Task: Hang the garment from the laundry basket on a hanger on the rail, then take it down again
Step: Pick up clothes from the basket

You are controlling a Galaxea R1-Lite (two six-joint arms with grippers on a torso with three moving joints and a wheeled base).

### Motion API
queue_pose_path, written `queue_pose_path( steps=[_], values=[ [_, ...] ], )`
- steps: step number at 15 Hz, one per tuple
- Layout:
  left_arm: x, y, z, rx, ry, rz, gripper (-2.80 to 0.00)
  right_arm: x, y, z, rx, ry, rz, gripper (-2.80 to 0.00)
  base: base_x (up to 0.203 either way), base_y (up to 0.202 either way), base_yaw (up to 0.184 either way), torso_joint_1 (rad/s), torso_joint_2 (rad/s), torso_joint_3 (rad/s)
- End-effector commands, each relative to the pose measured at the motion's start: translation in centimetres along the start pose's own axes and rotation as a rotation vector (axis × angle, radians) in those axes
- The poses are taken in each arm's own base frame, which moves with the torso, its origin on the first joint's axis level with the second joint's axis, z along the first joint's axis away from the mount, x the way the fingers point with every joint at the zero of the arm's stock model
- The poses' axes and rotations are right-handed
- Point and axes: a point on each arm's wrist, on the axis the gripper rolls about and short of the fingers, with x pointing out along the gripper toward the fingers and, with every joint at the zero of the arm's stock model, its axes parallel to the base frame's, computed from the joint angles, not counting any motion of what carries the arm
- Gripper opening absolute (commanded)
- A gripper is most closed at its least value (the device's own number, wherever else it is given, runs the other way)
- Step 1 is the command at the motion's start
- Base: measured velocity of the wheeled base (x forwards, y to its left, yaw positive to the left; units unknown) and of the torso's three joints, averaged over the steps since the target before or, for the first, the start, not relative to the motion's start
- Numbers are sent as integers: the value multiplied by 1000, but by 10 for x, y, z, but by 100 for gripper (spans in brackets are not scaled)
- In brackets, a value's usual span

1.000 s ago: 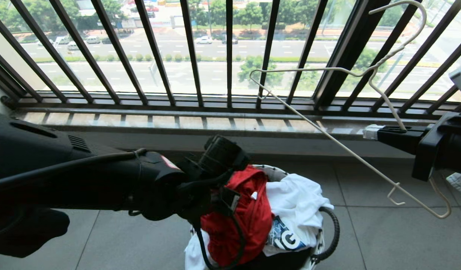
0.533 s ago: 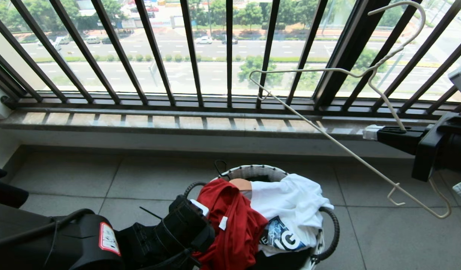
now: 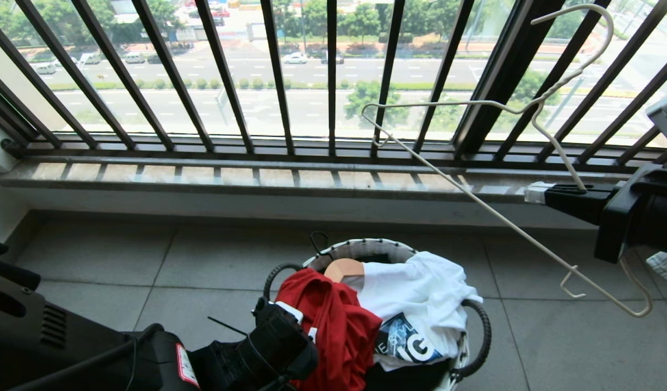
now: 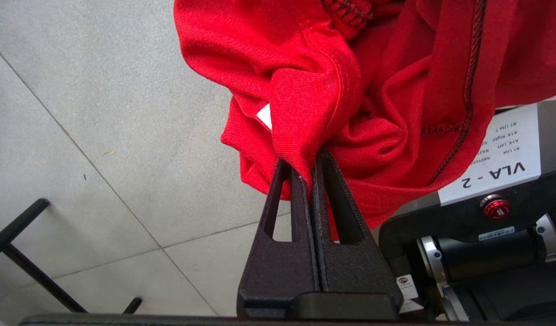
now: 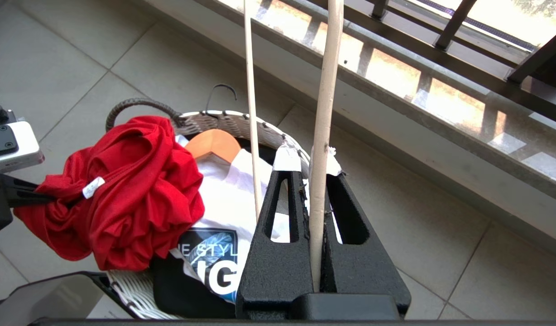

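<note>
While the left end effector [image 4: 307,174] is pinching a fold of the garment [image 3: 333,326] over the laundry basket [image 3: 477,336], the right end effector [image 5: 309,158] is clamping the hanger [image 3: 474,201] aloft (nothing threaded yet); dressing, hanging and taking down are all remaining, by my reading.

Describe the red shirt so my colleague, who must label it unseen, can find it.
Below the barred window, a round laundry basket stands on the tiled floor. The garment is bunched at its left side, pinched by the left gripper. It is the only red cloth, beside a white printed T-shirt.
</note>
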Motion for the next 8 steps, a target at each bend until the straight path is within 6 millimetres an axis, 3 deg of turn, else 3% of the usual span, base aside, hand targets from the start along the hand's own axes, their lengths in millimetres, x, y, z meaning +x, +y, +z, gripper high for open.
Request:
queue_pose_path(
  steps=[1, 5, 8],
  values=[
    [24, -12, 8, -2, 6, 9, 0, 0, -1, 1, -1, -4, -6, -280, 0, 0, 0, 0, 0, 0],
    [41, -17, 36, -41, -32, 15, 0, -1, -5, 2, 0, -8, -23, -280, 0, 0, 0, 0, 0, 0],
    [15, -7, 48, -28, -49, 15, 0, -2, -6, 2, 0, -7, -28, -280, 0, 0, 0, 0, 0, 0]
  ],
)
